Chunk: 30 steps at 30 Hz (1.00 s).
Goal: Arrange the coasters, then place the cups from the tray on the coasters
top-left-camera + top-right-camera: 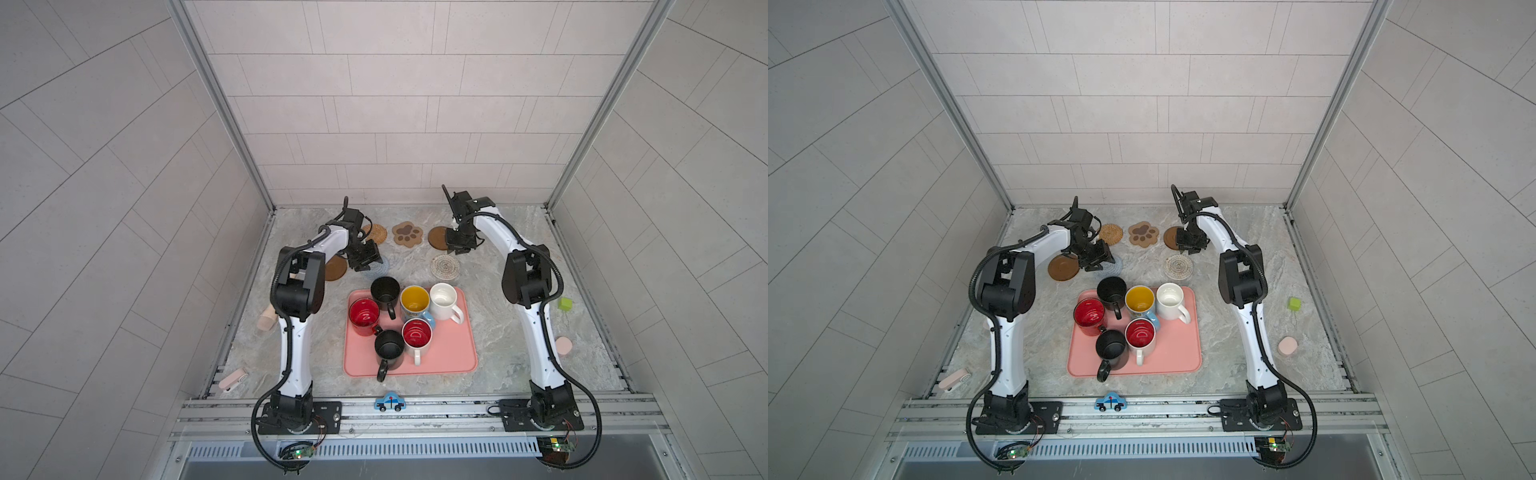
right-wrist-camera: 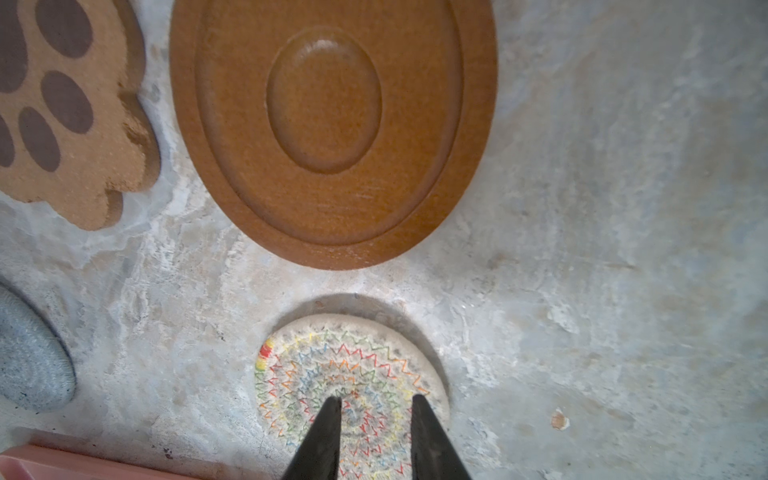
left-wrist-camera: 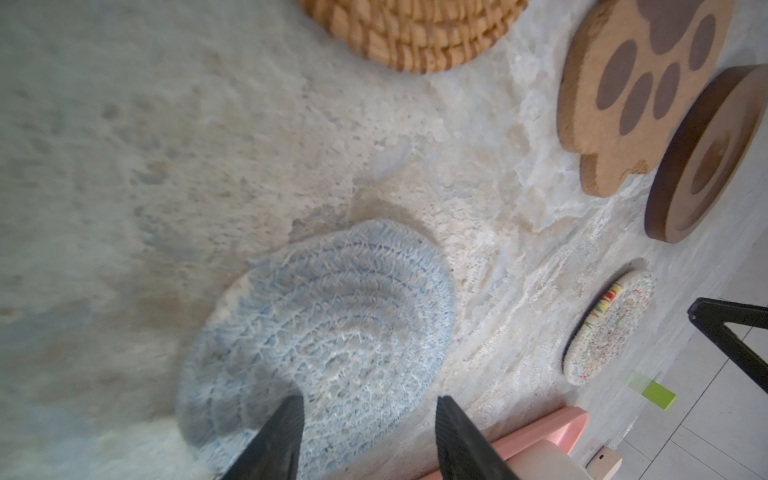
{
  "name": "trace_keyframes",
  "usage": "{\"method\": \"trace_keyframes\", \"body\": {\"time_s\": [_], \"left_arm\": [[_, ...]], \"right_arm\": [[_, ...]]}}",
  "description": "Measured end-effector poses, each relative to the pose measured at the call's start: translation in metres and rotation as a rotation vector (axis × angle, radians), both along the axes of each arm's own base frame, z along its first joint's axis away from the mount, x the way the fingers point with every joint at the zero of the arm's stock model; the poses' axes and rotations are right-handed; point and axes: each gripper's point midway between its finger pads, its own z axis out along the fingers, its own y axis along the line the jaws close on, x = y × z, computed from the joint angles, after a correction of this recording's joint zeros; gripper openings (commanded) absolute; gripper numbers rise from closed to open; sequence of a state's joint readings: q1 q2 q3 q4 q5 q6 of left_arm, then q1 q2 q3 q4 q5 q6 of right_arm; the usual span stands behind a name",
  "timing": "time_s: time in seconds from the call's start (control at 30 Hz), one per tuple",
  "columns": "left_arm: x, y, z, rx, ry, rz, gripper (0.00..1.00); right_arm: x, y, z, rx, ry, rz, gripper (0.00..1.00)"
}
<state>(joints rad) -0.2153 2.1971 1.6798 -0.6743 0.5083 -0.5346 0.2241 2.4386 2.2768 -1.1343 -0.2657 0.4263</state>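
Several coasters lie on the marble table behind the tray [image 1: 453, 353]: woven rattan [image 1: 376, 234], paw-shaped [image 1: 407, 235], a brown wooden round [image 1: 437, 237], a second brown round [image 1: 336, 269], grey-blue crochet [image 3: 324, 328] and cream crochet [image 1: 445, 266]. My left gripper [image 3: 368, 415] hovers open over the grey-blue coaster's edge. One finger is above the mat and the other is above bare table. My right gripper [image 2: 376, 403] hangs over the cream coaster [image 2: 353, 374], jaws narrowly apart and empty. Several cups stand on the tray, among them a black one [image 1: 385, 291] and a red one [image 1: 364, 316].
A green block [image 1: 565, 303] and a small pink puck [image 1: 564, 345] sit at the right side. At the left lie a pale wooden cylinder [image 1: 267, 320] and a pink gadget [image 1: 234, 379]. A blue toy car [image 1: 390, 402] rests on the front rail. Walls enclose three sides.
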Motion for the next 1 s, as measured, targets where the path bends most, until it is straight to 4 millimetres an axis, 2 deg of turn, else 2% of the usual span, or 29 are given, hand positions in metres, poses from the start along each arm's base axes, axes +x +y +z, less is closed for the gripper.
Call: {"method": "trace_keyframes", "body": {"time_s": [0.33, 0.47, 0.8, 1.0], "left_arm": [[0.008, -0.028, 0.001, -0.041, -0.021, -0.073, 0.57], [0.009, -0.039, 0.001, -0.054, -0.03, -0.1, 0.57], [0.016, -0.076, 0.003, -0.096, -0.054, -0.18, 0.57], [0.014, -0.086, 0.003, -0.097, -0.065, -0.22, 0.56]], "right_arm": [[-0.001, -0.003, -0.001, -0.001, 0.009, -0.006, 0.32], [-0.004, -0.011, -0.001, 0.001, 0.021, -0.022, 0.31], [-0.009, -0.032, 0.011, 0.01, 0.016, -0.069, 0.31], [-0.01, -0.035, 0.012, 0.011, 0.016, -0.078, 0.31]]}}
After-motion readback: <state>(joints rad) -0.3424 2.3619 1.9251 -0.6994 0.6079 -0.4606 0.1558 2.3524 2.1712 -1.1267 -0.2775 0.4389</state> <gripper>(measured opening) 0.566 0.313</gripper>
